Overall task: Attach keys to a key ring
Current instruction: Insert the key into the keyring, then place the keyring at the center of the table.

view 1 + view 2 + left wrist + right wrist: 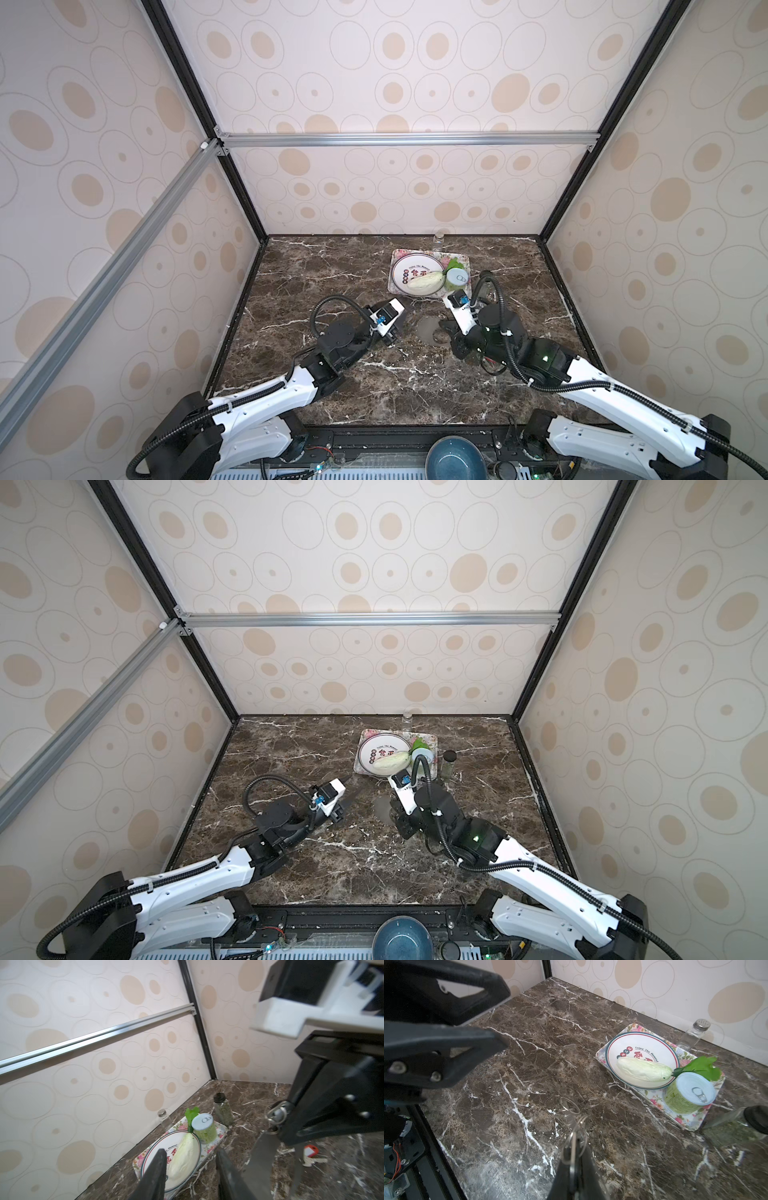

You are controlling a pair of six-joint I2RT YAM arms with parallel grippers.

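Observation:
My right gripper (574, 1153) is shut on a cluster of thin wire rings (570, 1109) that stick out past its fingertips. Below that cluster in the left wrist view is the key ring (260, 1159), a flat grey crescent plate; in a top view the key ring (429, 329) shows mid-table beside the right gripper (448, 329). A red tag with a white label (311, 1150) lies on the marble with small metal keys (313, 1160). The left gripper (191, 1169) is open and empty, just left of the key ring.
A floral tray (398, 254) at the back holds a plate (409, 270), a pale cabbage (424, 284) and a green can (457, 278). A spice jar (449, 764) stands right of it, a glass shaker (439, 237) by the back wall, a blue bowl (455, 459) at the front edge.

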